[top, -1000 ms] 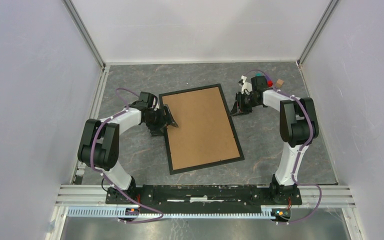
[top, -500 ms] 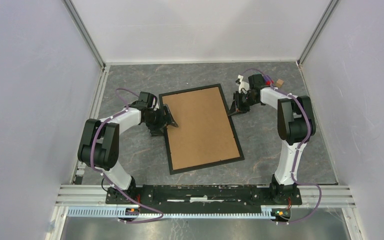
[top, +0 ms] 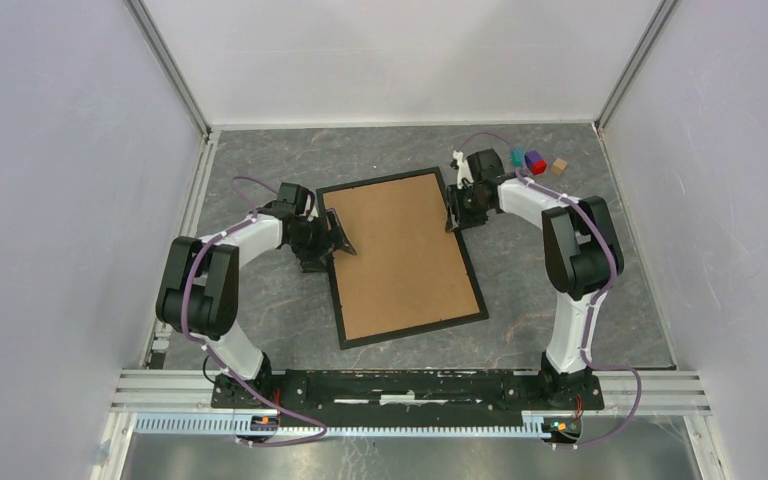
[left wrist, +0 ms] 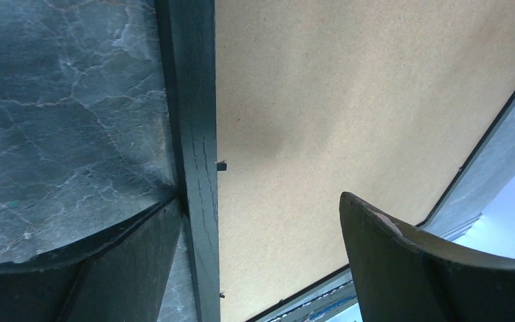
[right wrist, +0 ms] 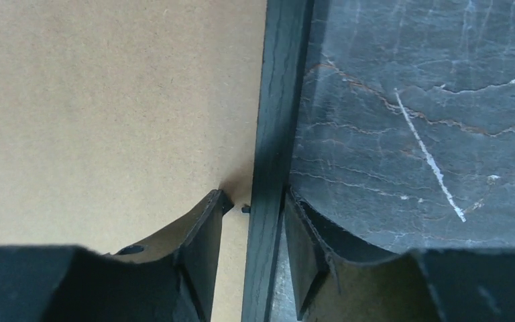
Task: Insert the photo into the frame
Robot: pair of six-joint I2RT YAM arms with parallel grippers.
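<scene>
Desk (top: 520, 300): dark marbled top; both arm bases at the near edge.
Frame (top: 415, 332): lies flat and back-up mid-desk, between the arms. Long axis runs near to far, with the near end swung a little to the right.
Backing (top: 400, 255): plain brown board filling the frame opening, apparently flush.
Photo: not visible in any view. It may sit under the backing; cannot tell.
Left fingers (top: 332, 238): wide open and gripping nothing. They straddle the frame's left long side past halfway, one finger over the desk, the other over the backing.
Right fingers (top: 457, 212): part open, astride the right long side a little past halfway. Backing shows between the inner finger and the wood, so there is no firm pinch.
Tab (right wrist: 245, 209): small dark clip on the inner edge of the right side, just off the inner fingertip. A like one sits on the left side.
Key relation (judged): the wood runs straight between each pair of fingers, and the right pair is closer to a tab.
Blocks (top: 535, 161): small coloured pieces in the far right corner, well apart from the frame.
Writing: none legible, no brand or label.
</scene>
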